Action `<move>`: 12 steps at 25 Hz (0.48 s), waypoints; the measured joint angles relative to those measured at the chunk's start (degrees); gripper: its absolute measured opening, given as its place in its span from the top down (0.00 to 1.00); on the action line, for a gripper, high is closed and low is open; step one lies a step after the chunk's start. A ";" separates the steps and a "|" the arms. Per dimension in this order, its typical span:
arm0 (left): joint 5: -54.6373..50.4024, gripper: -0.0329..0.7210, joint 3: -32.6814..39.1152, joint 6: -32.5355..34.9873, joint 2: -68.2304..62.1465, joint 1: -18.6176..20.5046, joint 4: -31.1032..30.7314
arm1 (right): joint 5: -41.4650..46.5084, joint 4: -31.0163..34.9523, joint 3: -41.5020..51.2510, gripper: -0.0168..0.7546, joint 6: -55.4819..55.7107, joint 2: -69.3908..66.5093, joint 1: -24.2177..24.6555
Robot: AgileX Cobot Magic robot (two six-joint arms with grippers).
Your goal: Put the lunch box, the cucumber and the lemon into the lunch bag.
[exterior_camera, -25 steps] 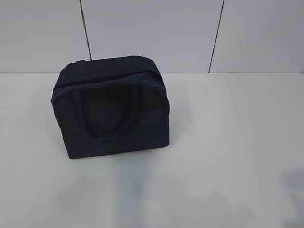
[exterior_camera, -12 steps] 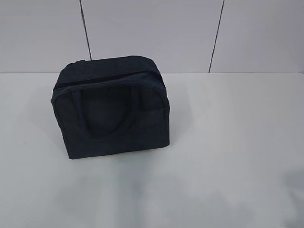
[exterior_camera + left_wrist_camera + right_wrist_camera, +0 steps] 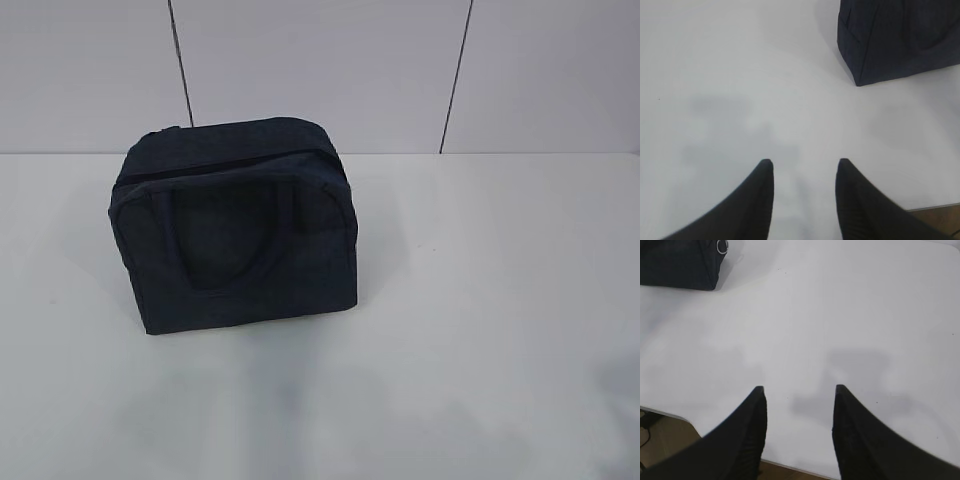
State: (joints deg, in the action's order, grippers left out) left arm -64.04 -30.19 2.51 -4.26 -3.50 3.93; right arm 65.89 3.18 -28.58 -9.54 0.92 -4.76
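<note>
The dark navy lunch bag (image 3: 235,225) stands on the white table (image 3: 480,300) left of centre, zipped shut, its handle hanging down the front. It also shows in the left wrist view (image 3: 900,40) at the top right and in the right wrist view (image 3: 677,262) at the top left, with its silver ring pull (image 3: 722,246). The lunch box, cucumber and lemon are out of view. My left gripper (image 3: 802,162) is open and empty over bare table. My right gripper (image 3: 799,388) is open and empty near the table's front edge. Neither gripper shows in the exterior view.
A grey panelled wall (image 3: 320,70) stands behind the table. The table's front edge shows in the right wrist view (image 3: 670,415) and the left wrist view (image 3: 935,206), with brown floor below.
</note>
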 joint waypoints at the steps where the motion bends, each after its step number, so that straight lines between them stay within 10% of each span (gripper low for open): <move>1: 0.00 0.56 0.00 0.00 0.00 0.00 0.00 | 0.00 0.00 0.00 0.54 0.00 0.00 0.00; 12: 0.00 0.56 0.00 0.00 0.00 0.00 0.10 | 0.00 0.00 0.00 0.54 0.00 0.00 0.00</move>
State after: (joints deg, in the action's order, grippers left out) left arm -64.04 -30.19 2.51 -4.26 -3.50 4.03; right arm 65.89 3.18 -28.58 -9.54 0.92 -4.76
